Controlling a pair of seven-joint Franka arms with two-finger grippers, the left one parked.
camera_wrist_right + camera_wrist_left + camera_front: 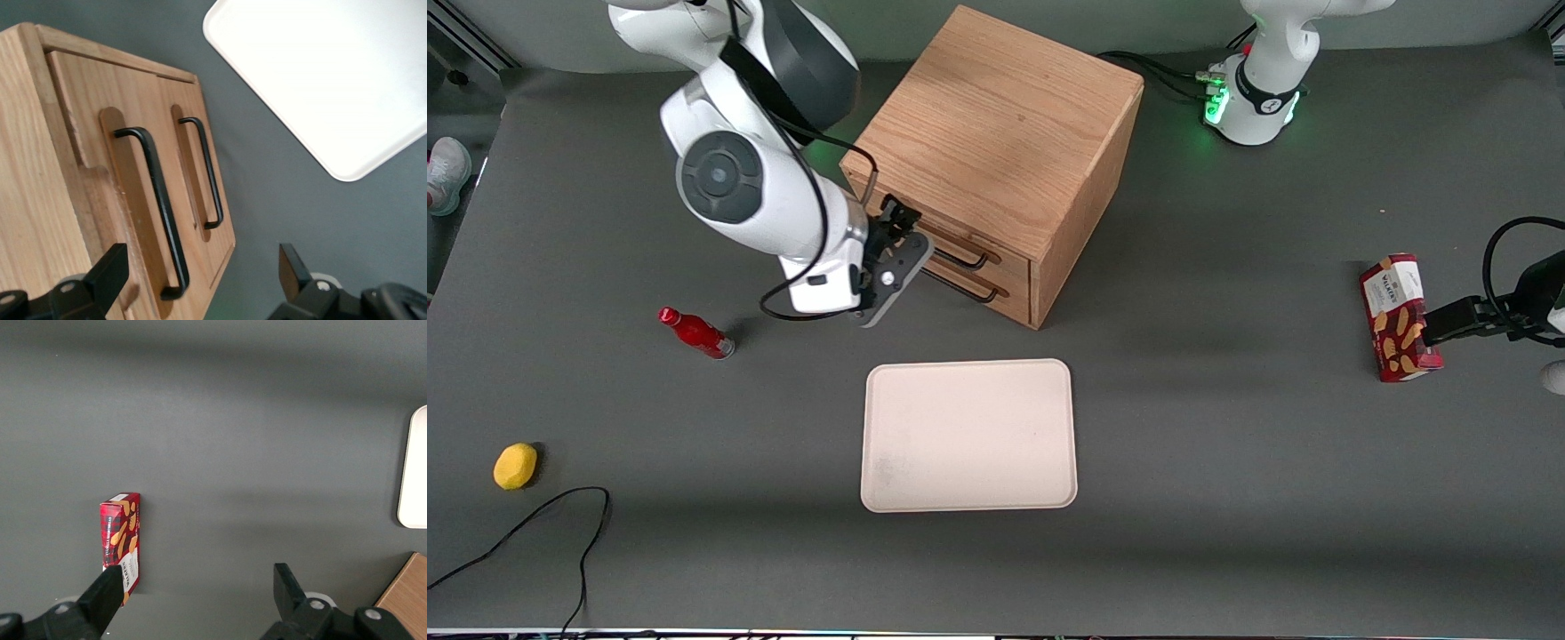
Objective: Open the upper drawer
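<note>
Boxy oak cabinet (1005,151), visible grain, sits upper centre of the front frame on a matte dark grey table (1227,498). Upper drawer (127,213): flat light oak front, wide and shallow, flush in the cabinet face, with a thin black metal bar handle (157,207) bent at both ends over a rounded recess. Lower drawer (200,173) beneath it, same bar.

Gripper (894,236) hangs just in front of the drawer fronts, well above the upper handle; black fingers (107,273) spread apart, nothing between them, not touching the bar.

Cream rounded-corner rectangular tray (967,436), smooth, shallow rim, lower centre of the frame, nearer the camera than the cabinet. Glossy red bottle (695,332) lies on its side left of centre. Small yellow lemon-like lump (515,466) at lower left. Red printed cardboard biscuit box (1398,318) at right edge, toward the parked arm's end
</note>
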